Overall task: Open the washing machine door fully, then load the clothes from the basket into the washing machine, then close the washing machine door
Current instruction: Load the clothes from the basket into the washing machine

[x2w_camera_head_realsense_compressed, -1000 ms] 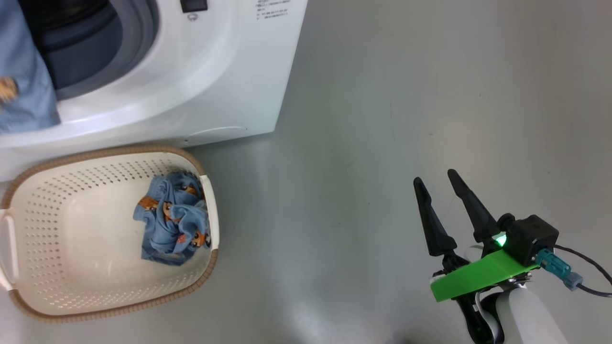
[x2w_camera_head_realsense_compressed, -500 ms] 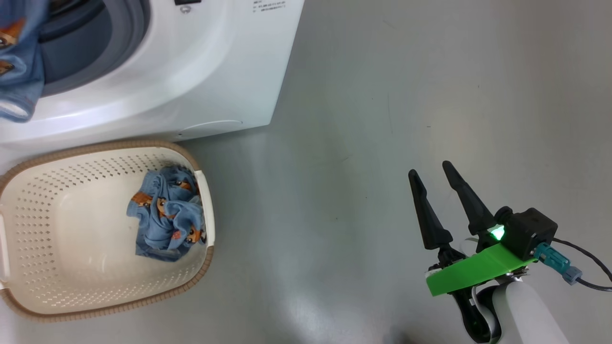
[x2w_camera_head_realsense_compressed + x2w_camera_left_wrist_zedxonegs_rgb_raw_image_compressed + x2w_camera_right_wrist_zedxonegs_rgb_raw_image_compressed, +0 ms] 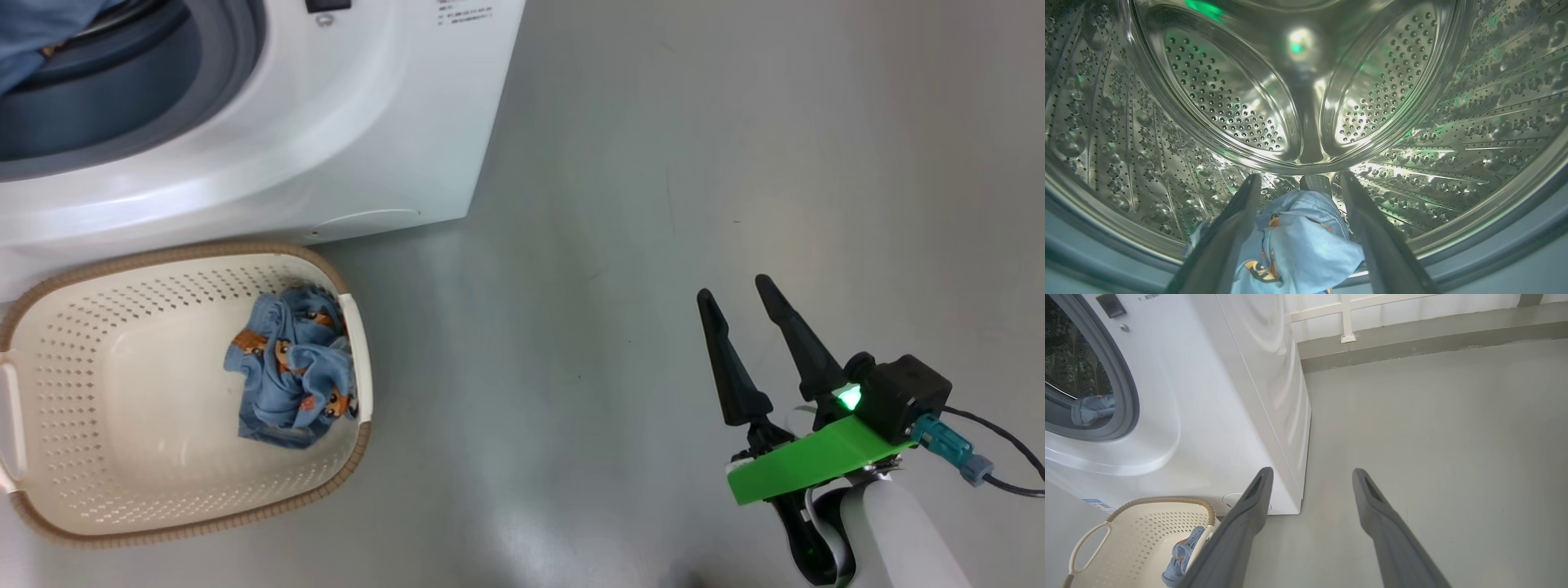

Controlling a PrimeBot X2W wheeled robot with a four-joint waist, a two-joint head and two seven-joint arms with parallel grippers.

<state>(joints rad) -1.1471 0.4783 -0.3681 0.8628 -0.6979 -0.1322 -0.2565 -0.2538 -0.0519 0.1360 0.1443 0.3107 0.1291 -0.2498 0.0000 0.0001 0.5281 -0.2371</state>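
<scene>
The white washing machine (image 3: 343, 122) stands at the top left, and its door is out of view. In front of it sits the cream basket (image 3: 106, 490) with a bundle of light blue clothes (image 3: 294, 371) at its right end. My left gripper (image 3: 1299, 179) is open inside the steel drum (image 3: 1224, 102). A blue garment (image 3: 1302, 241) lies loose between its fingers, over the drum's lip. Its edge also shows in the head view as blue fabric (image 3: 33, 20). My right gripper (image 3: 733, 290) hovers open and empty over the floor, far to the right of the basket.
Grey floor (image 3: 653, 163) spreads to the right of the machine. In the right wrist view a low wall ledge (image 3: 1412, 339) runs behind it, and the basket (image 3: 1126, 539) sits close against the machine's front.
The blue garment that hung down over the machine's front has gone up and into the drum opening. The head camera has shifted slightly. The right arm has barely moved.
</scene>
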